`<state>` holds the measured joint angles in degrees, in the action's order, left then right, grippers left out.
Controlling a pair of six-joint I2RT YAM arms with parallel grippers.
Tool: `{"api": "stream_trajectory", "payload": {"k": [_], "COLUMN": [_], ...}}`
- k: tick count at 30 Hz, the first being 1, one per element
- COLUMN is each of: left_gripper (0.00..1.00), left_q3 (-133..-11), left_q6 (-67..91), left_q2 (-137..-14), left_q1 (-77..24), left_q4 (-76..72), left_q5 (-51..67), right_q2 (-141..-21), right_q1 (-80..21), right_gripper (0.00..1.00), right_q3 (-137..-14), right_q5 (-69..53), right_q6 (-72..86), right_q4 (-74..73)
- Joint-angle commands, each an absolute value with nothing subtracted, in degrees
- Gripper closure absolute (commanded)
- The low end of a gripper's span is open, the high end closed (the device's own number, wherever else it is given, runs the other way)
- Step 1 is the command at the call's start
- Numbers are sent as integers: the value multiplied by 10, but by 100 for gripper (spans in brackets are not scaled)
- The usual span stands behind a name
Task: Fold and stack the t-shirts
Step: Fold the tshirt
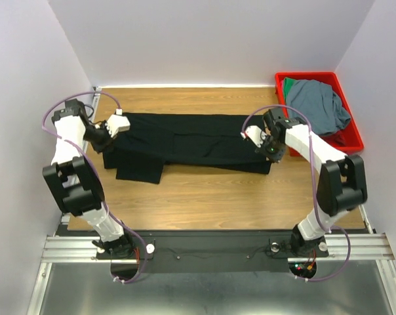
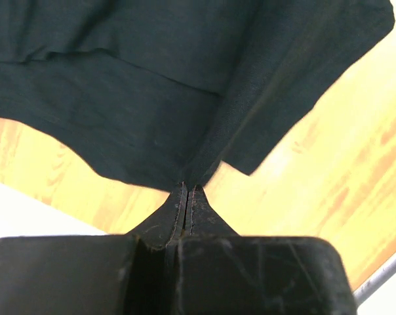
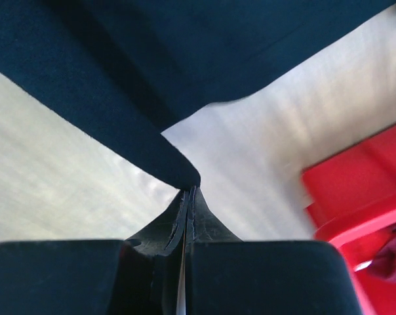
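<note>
Early going: the black t-shirt [image 1: 191,141] lies across the table, seemingly half-folded, pinched at its ends by the left gripper [image 2: 186,191] and right gripper [image 3: 190,191]. The grey-blue shirt [image 1: 319,105] and green shirt [image 1: 288,84] wait in the red bin [image 1: 304,75].

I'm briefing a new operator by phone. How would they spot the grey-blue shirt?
Find the red bin at the far right corner of the table. The grey-blue shirt lies crumpled on top inside it, over a green one; the black shirt lies outside.
</note>
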<state>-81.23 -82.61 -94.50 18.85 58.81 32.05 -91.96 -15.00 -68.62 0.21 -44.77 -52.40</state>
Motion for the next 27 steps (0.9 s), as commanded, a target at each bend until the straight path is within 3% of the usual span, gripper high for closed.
{"api": "stream_trajectory", "payload": {"k": [1,17,27], "left_gripper": [100,100,100], "left_q3": [-881,-972,-997], "left_q6": [-781,-706,-675], "left_q2": [-987,-1100,-1148], "left_q1": [192,159,154], "left_q4": [599,562,525], "left_q5": [343,346,334], "right_q2": [-966,-1148,-1231], "right_q1": [-135,-114,-103], "right_gripper": [99,99,99], "right_q3": [-751,-978,-1044], "right_q5": [14,51,57], "right_q6": [-477,-526,-534], "right_q4": [-528,-556,-566]}}
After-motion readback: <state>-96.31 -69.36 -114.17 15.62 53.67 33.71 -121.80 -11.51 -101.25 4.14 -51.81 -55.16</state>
